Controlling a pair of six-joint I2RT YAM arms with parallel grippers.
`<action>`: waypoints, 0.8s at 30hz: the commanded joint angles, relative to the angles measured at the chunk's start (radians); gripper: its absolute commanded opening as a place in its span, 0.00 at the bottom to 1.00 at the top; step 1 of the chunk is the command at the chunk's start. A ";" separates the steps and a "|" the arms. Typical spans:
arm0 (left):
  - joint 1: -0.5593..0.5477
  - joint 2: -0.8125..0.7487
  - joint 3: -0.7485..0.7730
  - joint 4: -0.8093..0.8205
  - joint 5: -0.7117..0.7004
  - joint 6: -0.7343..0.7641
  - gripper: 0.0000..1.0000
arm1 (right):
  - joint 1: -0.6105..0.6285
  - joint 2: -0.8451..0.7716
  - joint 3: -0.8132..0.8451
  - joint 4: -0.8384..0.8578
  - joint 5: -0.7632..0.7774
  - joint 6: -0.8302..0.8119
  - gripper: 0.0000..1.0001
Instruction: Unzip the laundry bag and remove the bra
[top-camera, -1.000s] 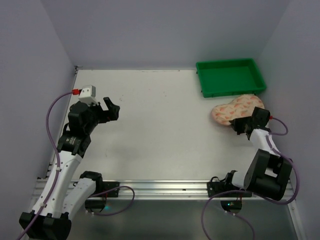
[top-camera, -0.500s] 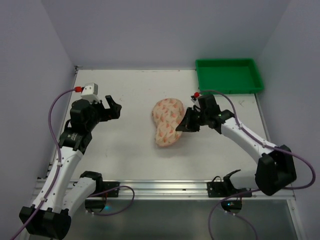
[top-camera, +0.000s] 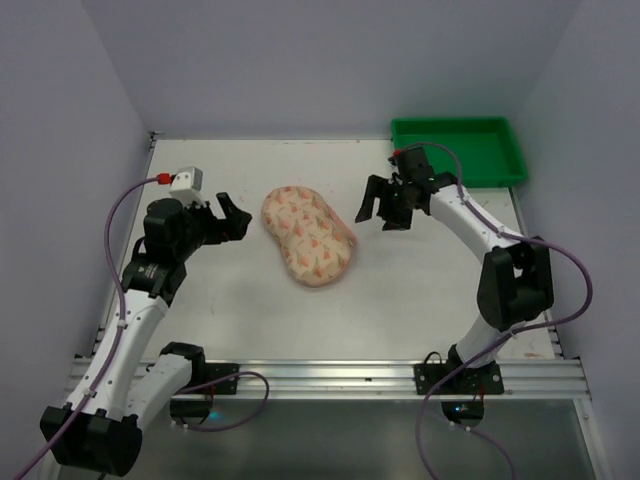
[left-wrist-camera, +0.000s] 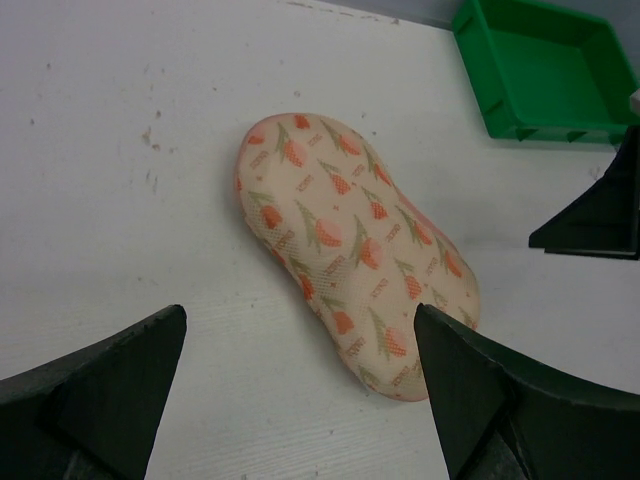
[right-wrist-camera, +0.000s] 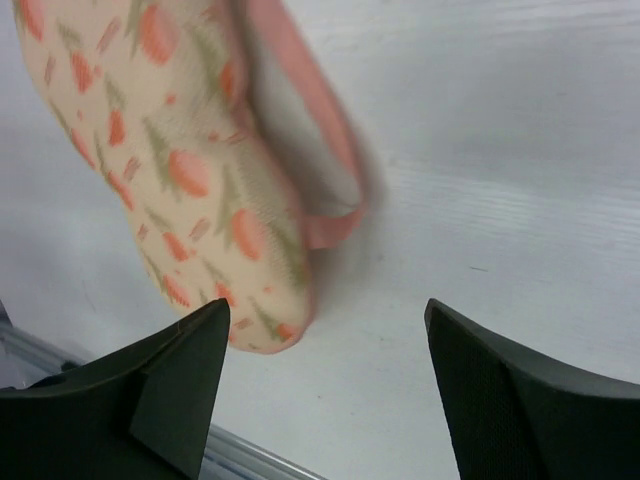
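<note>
The laundry bag (top-camera: 308, 236) lies flat on the white table, a peanut-shaped cream-pink case with orange-red leaf print, zipped shut as far as I can see. The left wrist view shows the laundry bag (left-wrist-camera: 350, 240) lying diagonally ahead of my left gripper (left-wrist-camera: 300, 315), which is open and empty. In the top view my left gripper (top-camera: 238, 215) is just left of the bag. My right gripper (top-camera: 378, 215) is open, a little to the bag's right and apart from it. The right wrist view shows the bag (right-wrist-camera: 170, 170) and its pink zip rim (right-wrist-camera: 320, 130) beyond my right gripper (right-wrist-camera: 325, 305). The bra is hidden.
A green plastic tray (top-camera: 460, 150) stands at the table's back right, with the tray (left-wrist-camera: 540, 70) also showing in the left wrist view. One dark finger of the right gripper (left-wrist-camera: 595, 215) sits at that view's right edge. Grey walls close in the table.
The right gripper carried the bag from beside the tray across to the table's middle-left, then opened and let it go. The left arm barely moved.
</note>
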 joint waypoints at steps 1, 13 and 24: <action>-0.007 0.031 -0.045 0.057 0.091 -0.052 1.00 | -0.069 -0.160 -0.025 0.018 0.162 0.072 0.81; -0.016 0.411 -0.108 0.485 0.182 -0.202 1.00 | -0.055 -0.539 -0.499 0.414 -0.083 0.102 0.87; -0.018 0.755 -0.062 0.641 0.343 -0.267 0.94 | -0.008 -0.728 -0.683 0.503 -0.141 0.068 0.97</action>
